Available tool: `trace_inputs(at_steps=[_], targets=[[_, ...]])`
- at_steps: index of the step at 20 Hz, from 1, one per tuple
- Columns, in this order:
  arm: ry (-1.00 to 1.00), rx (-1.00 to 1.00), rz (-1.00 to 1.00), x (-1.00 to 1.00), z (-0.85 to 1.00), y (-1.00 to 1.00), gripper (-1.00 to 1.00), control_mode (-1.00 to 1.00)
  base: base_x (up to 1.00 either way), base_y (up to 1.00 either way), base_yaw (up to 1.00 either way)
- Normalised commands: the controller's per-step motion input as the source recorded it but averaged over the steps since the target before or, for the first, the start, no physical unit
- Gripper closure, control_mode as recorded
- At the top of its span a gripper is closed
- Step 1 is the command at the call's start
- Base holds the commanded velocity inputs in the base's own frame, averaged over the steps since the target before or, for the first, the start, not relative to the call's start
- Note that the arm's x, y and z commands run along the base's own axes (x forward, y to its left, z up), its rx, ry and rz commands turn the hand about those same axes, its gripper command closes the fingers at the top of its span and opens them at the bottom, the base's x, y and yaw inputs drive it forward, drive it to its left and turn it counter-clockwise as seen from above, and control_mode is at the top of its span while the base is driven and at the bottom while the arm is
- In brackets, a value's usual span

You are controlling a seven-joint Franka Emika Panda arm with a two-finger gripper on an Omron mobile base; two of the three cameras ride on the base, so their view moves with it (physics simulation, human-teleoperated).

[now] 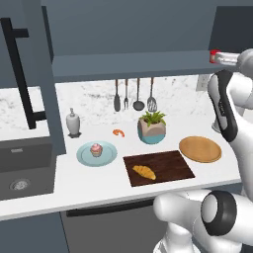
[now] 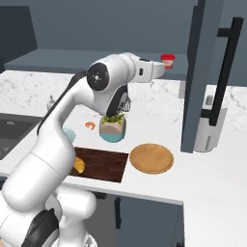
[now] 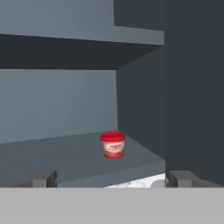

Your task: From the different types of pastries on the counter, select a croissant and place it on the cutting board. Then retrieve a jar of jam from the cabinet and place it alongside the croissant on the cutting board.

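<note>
Jaws are standing wide apart on the gripper (image 3: 109, 178), the two dark fingertips (image 3: 43, 178) sitting far out to either side at the bottom of the hand view and gripping nothing. Straight ahead between them, the jar of jam (image 3: 113, 145) is sitting upright on the slate shelf ledge of the cabinet (image 3: 52, 151), near the ledge's front corner and close to the cabinet's side wall. The jar is lying forward of the fingertips and well clear of them, almost centred in the gap, perhaps a touch toward the right-hand finger. Being squat and round, it is offering no long axis to align with, so a level reach forward looks like what the grasp is calling for.

From the right base view the arm is stretching up toward the shelf, with the jar (image 2: 167, 60) just beyond the hand. Down on the counter (image 1: 99, 185), the croissant (image 1: 144, 172) is already lying on the cutting board (image 1: 168, 163), near its left end, so the first half of the task appears done. The cupcake (image 1: 96, 149) is resting on its blue plate (image 1: 84, 157) beside the board.
</note>
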Motion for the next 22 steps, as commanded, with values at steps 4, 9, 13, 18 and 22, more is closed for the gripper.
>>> trace_inputs(at_steps=[4, 9, 13, 18, 22], targets=[[0.01, 0.00, 0.00, 0.34, -0.02, 0.00, -1.00, -1.00, 0.00, 0.00, 0.00], [0.05, 0.00, 0.00, 0.49, -0.03, 0.00, -1.00, -1.00, 0.00, 0.00, 0.00], [0.09, 0.02, 0.00, 0.46, -0.10, -0.21, -1.00, -1.00, 0.00, 0.00, 0.00], [0.17, 0.01, 0.00, 0.41, 0.00, -0.37, -1.00, -1.00, 0.00, 0.00, 0.00], [0.08, 0.03, 0.00, 0.47, -0.01, -0.29, -1.00, -1.00, 0.00, 0.00, 0.00]])
